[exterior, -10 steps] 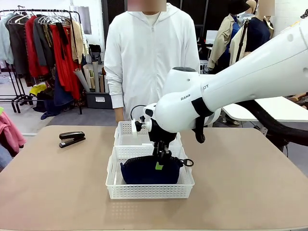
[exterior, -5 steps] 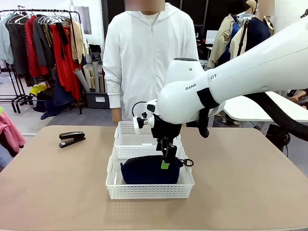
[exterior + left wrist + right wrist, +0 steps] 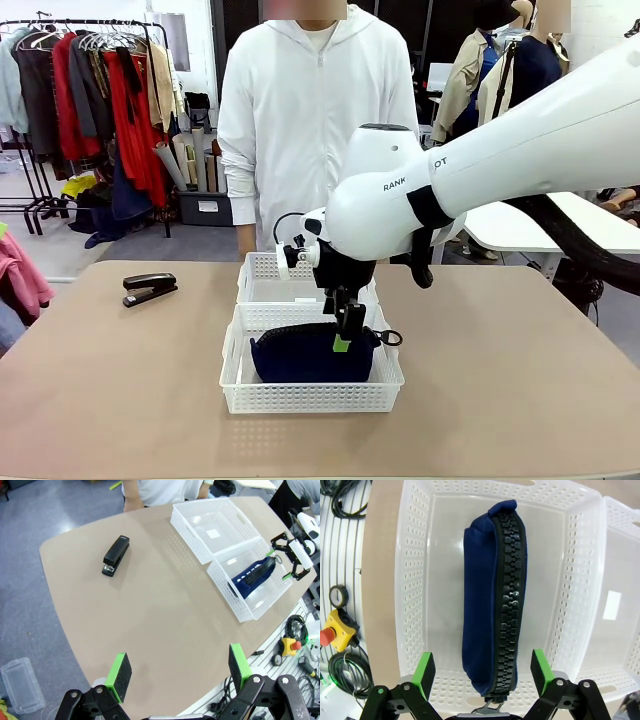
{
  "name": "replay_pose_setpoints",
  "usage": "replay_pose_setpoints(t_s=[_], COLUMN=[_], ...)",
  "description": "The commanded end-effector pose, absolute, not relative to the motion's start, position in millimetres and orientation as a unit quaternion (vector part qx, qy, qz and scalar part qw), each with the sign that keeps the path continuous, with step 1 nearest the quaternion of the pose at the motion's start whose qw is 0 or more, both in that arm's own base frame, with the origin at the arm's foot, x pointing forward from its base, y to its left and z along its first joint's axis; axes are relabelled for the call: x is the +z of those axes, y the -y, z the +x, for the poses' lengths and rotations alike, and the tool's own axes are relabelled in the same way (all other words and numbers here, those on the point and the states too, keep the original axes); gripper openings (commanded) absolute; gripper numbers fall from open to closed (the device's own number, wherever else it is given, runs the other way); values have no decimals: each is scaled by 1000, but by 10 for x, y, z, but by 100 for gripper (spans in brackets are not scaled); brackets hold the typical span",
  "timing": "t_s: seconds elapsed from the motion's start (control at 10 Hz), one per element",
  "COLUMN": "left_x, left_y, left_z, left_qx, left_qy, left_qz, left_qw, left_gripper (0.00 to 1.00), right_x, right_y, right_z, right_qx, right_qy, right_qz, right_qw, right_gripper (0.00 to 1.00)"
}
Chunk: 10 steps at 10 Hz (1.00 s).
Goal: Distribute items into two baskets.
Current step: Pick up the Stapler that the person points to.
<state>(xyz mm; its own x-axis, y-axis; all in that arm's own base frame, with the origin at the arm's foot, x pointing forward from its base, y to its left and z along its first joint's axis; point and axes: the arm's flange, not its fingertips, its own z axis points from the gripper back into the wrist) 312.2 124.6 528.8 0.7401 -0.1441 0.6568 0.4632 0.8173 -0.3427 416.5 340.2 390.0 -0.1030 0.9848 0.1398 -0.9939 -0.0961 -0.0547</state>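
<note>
The navy pouch (image 3: 300,355) lies in the near basket (image 3: 310,398), at the middle of the table (image 3: 500,380), with its black zipper turned upward and its ring pull at the 3 o'clock end in the front view. The second basket (image 3: 262,270) stands at 12 o'clock of the first one, wall against wall, and I see only a small white label on its bottom. The black stapler (image 3: 150,288) rests on the bare table at about 10 o'clock from the baskets, well apart from them. The right gripper (image 3: 345,332) hangs just over the pouch with its jaws spread wide. In the right wrist view its green pads (image 3: 424,670) stand one on each side of the ring-pull end of the pouch (image 3: 490,595), with a gap to the fabric, so it holds nothing. The left gripper (image 3: 178,666) is also wide open and holds nothing, high above the table edge. From there the stapler (image 3: 116,555) shows at 11 o'clock and the baskets at 1 o'clock. A person (image 3: 315,120) in a white jacket stands at the far side, at 12 o'clock.
</note>
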Motion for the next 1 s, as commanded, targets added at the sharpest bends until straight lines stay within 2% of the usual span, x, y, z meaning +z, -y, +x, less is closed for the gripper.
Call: replay_pose_setpoints(t_s=[0.0,0.5,0.7,0.9], left_x=[5289,5289,5289,5289], left_y=[-1245,-1245,-1245,-1245], left_z=[3116,3116,3116,3116], left_qx=[-170,-170,-170,-170], left_qy=[319,319,319,319], left_qz=[-251,-251,-251,-251], left_qw=[898,898,898,898], left_gripper=[100,100,100,100], right_x=[3908,3900,4266,4609], right_y=[-3411,-3402,-2998,-2495], right_z=[4174,4165,4225,4316], right_qx=[738,740,655,597], right_qy=[76,67,107,123], right_qz=[33,34,34,60], right_qw=[670,669,747,791], right_gripper=[100,100,100,100])
